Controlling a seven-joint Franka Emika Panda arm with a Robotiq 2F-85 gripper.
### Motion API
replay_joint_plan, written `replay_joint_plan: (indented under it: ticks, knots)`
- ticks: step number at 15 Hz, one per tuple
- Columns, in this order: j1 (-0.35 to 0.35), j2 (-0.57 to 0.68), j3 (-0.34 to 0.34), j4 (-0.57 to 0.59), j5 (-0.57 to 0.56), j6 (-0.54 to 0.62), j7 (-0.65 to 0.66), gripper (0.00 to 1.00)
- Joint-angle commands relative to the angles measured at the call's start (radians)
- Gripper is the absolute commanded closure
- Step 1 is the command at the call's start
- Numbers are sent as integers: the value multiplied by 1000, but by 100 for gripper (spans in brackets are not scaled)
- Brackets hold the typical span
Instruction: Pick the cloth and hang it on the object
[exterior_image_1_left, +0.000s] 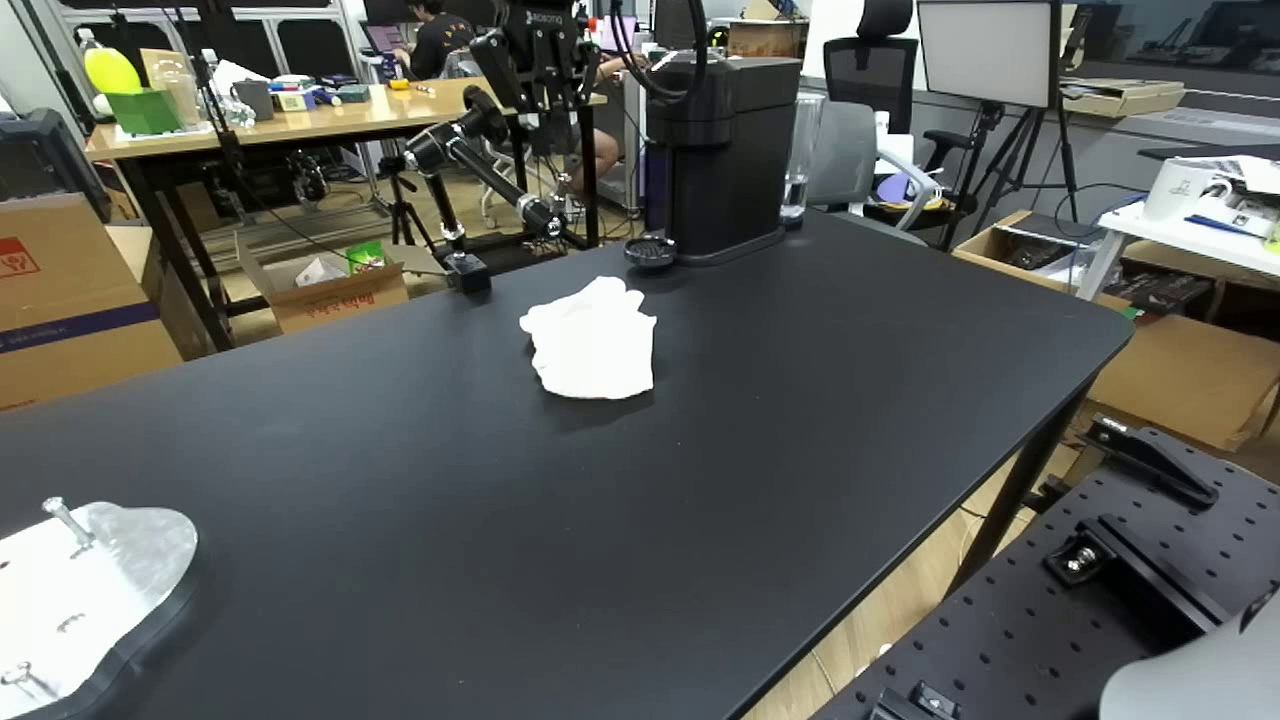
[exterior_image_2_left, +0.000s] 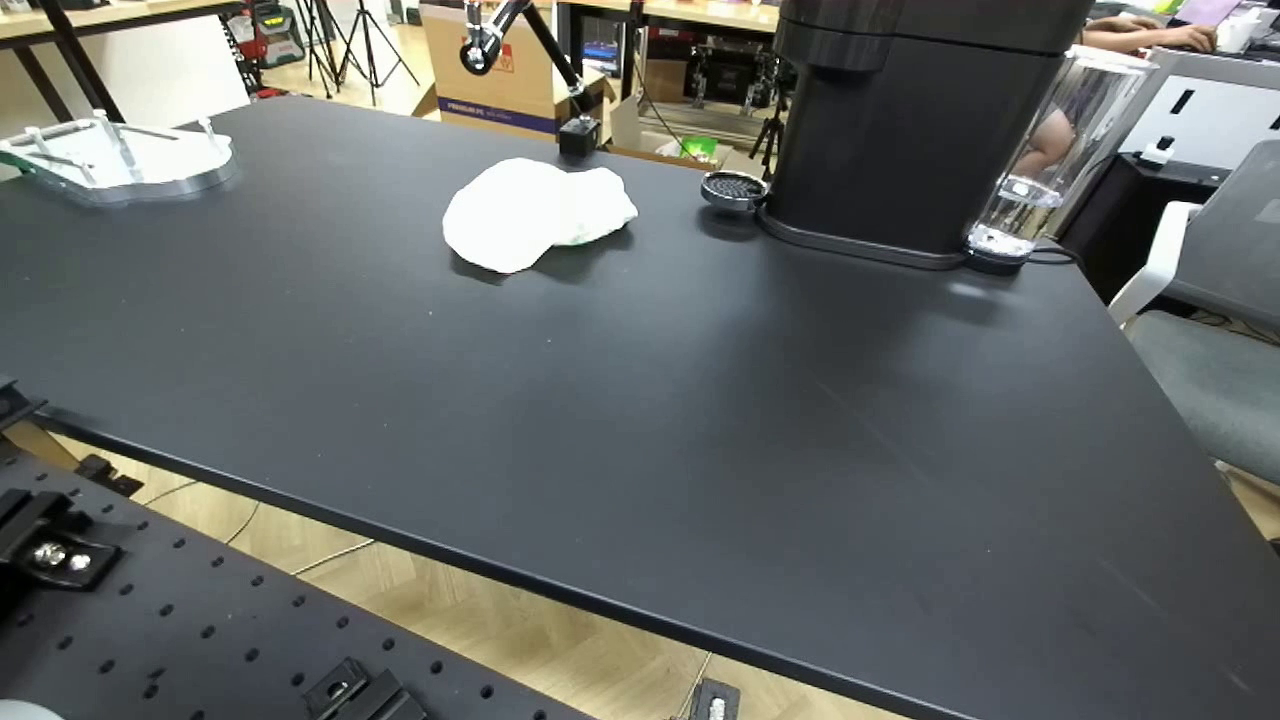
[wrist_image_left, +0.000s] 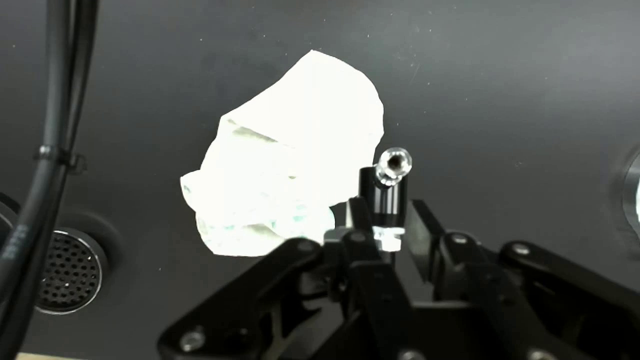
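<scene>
A white crumpled cloth lies on the black table; it shows in both exterior views (exterior_image_1_left: 595, 345) (exterior_image_2_left: 515, 215) and left of centre in the wrist view (wrist_image_left: 305, 140). A black jointed stand with metal joints (exterior_image_1_left: 490, 175) is clamped at the table's far edge; it appears to be the hanging object and also shows in an exterior view (exterior_image_2_left: 550, 50). In the wrist view its rod end (wrist_image_left: 387, 195) appears between the fingertips, seemingly beneath them. My gripper (wrist_image_left: 387, 204) is partly open and holds no cloth. It hangs just above the stand's rod end in an exterior view (exterior_image_1_left: 548, 105).
A tall black machine (exterior_image_1_left: 715, 160) with a round drip tray (exterior_image_1_left: 650, 251) and a clear tank (exterior_image_2_left: 1020, 190) stands beyond the cloth. A pale metal plate with upright pegs (exterior_image_1_left: 110, 570) sits on the table. Cables (wrist_image_left: 50, 150) cross the wrist view's left side.
</scene>
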Motion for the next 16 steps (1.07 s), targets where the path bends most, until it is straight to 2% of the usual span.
replay_joint_plan:
  ticks: [1, 3, 4, 6, 8, 10, 13, 14, 15, 16]
  knots:
    - [4, -115, -7, -46, -41, -28, 46, 99]
    - [-4, -174, -10, -75, -43, -59, 47, 100]
    - [-7, -208, -15, -104, -56, -51, 35, 74]
    - [-22, -277, -24, -191, -71, 3, -5, 71]
    - [-38, -343, -39, -307, -103, 116, -47, 57]
    - [-58, -388, -59, -428, -152, 282, -91, 43]
    - [-98, -395, -99, -571, -171, 538, -121, 23]
    - [-78, -358, -80, -469, -153, 424, -113, 16]
    - [-87, -358, -88, -500, -153, 460, -122, 34]
    - [-90, -353, -89, -501, -152, 459, -125, 28]
